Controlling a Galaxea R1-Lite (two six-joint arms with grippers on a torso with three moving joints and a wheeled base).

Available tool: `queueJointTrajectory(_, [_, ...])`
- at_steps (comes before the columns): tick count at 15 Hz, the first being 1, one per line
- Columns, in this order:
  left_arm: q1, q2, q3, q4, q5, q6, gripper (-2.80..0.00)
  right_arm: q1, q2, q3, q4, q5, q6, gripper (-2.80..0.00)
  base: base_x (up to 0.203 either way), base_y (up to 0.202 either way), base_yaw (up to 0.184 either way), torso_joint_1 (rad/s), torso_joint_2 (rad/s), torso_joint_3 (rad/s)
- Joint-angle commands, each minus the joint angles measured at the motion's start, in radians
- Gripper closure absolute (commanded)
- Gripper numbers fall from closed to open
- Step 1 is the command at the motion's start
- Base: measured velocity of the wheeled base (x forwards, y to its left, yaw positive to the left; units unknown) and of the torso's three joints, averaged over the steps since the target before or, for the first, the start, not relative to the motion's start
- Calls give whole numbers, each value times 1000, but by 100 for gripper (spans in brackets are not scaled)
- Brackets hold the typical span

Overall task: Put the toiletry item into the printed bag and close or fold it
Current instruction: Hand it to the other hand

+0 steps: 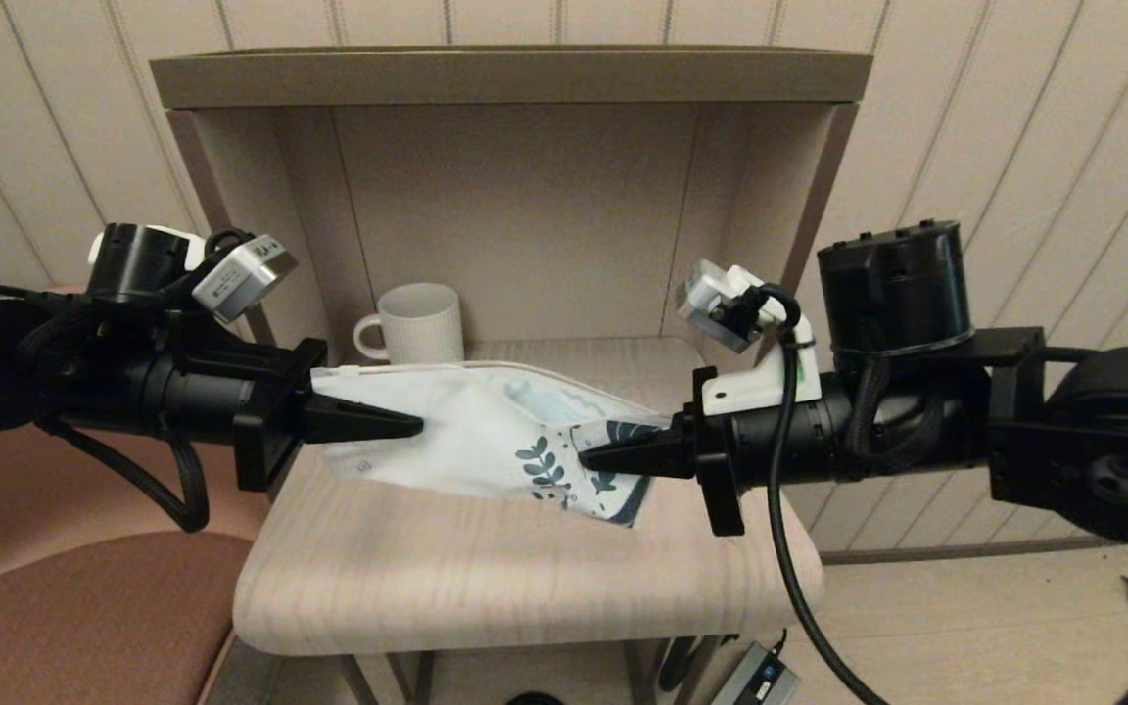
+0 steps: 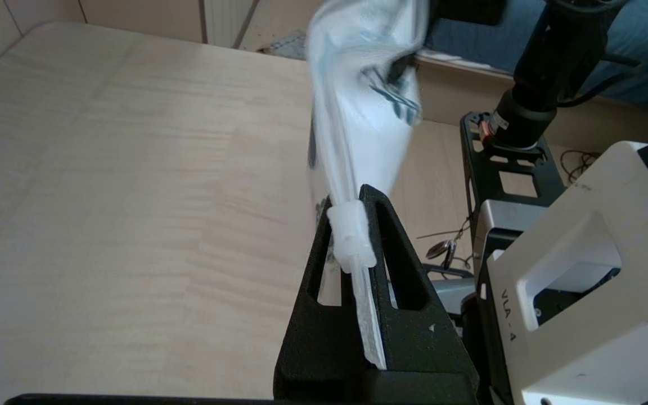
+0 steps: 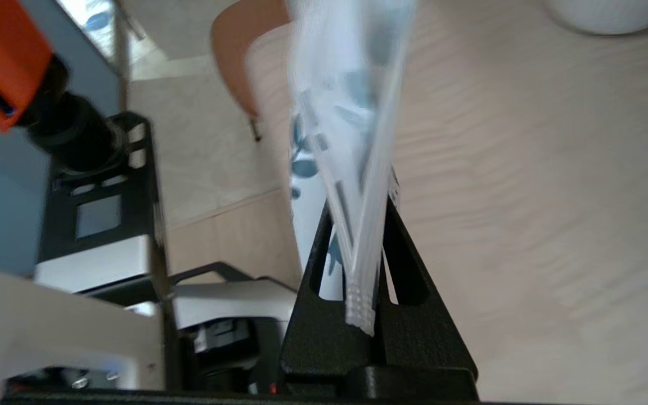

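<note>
The printed bag [image 1: 486, 431] hangs stretched between my two grippers above the light wooden table [image 1: 486, 578]. My left gripper [image 1: 412, 425] is shut on its plain white zip end; the white slider [image 2: 351, 235] sits pinched between the black fingers. My right gripper [image 1: 591, 456] is shut on the end with the dark teal leaf print, and the bag's ribbed edge [image 3: 359, 306] is clamped between its fingers. The bag [image 2: 358, 112] sags and twists a little in the middle. The toiletry item is not visible in any view.
A white ribbed mug [image 1: 414, 325] stands at the back left of the table, inside the open-fronted shelf unit [image 1: 505, 83]. A reddish-brown chair seat [image 1: 84, 617] lies to the left below the table. A cable and a grey device [image 1: 755, 676] sit on the floor underneath.
</note>
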Motion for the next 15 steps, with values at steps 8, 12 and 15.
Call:
queueJointTrajectory(8, [-3,1,2,2,-7,3,0,19,-11,-16,29,-91,-4,0,0,0,0,0,0,0])
queueJointTrajectory(12, [-3,11,-7,2,9,2,0,8,-34,-40,33,-90,0,0,0,0,0,0,0,0])
queueJointTrajectory(15, [-9,17,-6,2,14,2,0,-18,-56,-94,78,-90,4,0,0,0,0,0,0,0])
